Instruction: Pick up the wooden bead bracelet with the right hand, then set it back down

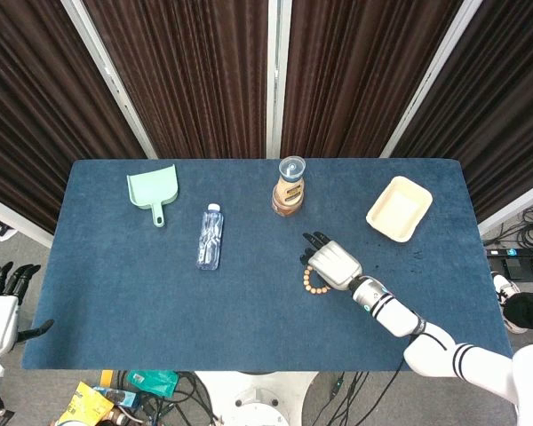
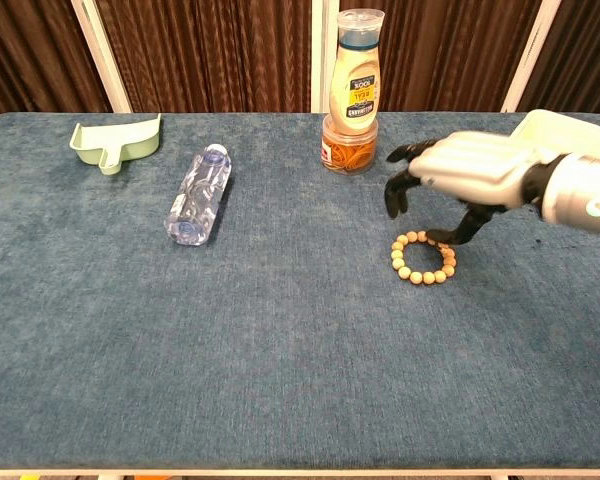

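The wooden bead bracelet [image 2: 423,257] lies flat on the blue table, right of the middle; in the head view the bracelet [image 1: 313,281] is partly covered by my right hand. That right hand [image 2: 467,176] hovers just above the ring, palm down, fingers apart and curved downward, holding nothing; one dark fingertip reaches near the ring's right side. In the head view the right hand [image 1: 330,263] sits over the bracelet's upper right part. My left hand [image 1: 0,316] stays off the table's left front corner, fingers spread and empty.
A sauce bottle [image 2: 353,88] stands at the back centre, just behind my right hand. A clear water bottle [image 2: 198,193] lies left of centre, a green dustpan [image 2: 117,138] at the back left, and a cream tray [image 2: 554,150] at the back right.
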`<state>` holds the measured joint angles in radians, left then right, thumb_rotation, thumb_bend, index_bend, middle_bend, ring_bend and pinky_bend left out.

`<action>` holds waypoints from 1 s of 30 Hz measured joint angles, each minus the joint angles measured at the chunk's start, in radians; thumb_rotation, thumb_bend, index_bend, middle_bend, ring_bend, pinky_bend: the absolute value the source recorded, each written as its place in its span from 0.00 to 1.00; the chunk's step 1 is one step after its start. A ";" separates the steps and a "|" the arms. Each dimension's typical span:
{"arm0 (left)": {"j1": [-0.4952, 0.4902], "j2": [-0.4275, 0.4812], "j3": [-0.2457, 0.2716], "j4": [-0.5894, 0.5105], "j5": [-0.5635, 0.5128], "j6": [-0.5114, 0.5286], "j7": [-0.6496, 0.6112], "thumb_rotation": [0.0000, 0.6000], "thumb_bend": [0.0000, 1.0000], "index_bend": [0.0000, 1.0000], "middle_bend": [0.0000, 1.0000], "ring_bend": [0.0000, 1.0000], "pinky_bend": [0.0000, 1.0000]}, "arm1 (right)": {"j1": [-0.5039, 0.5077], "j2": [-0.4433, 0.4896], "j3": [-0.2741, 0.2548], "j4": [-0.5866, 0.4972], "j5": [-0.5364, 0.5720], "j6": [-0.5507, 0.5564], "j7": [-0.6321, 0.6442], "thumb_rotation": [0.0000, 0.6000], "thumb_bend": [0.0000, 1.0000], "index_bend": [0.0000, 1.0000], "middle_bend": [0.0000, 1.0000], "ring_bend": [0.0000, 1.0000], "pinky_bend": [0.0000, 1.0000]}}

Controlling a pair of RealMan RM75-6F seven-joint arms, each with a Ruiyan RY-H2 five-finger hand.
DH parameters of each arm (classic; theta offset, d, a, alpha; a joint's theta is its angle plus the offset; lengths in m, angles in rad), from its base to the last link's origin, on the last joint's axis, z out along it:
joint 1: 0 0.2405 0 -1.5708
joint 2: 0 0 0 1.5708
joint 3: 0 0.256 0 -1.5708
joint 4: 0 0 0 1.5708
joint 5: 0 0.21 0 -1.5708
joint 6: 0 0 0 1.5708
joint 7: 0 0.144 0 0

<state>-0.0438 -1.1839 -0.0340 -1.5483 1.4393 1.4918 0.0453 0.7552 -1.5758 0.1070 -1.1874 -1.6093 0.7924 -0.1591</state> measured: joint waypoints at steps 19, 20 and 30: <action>-0.003 -0.011 0.001 0.030 -0.010 -0.030 -0.045 1.00 0.00 0.14 0.13 0.00 0.00 | 0.024 -0.207 -0.107 0.333 -0.103 0.174 0.064 1.00 0.24 0.44 0.37 0.06 0.13; -0.003 -0.012 0.001 0.031 -0.010 -0.031 -0.047 1.00 0.00 0.14 0.13 0.00 0.00 | 0.023 -0.218 -0.111 0.349 -0.105 0.180 0.071 1.00 0.24 0.44 0.37 0.07 0.13; -0.002 -0.020 0.002 0.054 -0.011 -0.039 -0.076 1.00 0.00 0.14 0.13 0.00 0.00 | 0.017 -0.281 -0.136 0.449 -0.109 0.225 0.122 1.00 0.24 0.49 0.38 0.07 0.13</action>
<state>-0.0456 -1.2044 -0.0315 -1.4939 1.4282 1.4525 -0.0303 0.7725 -1.8572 -0.0289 -0.7387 -1.7185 1.0173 -0.0374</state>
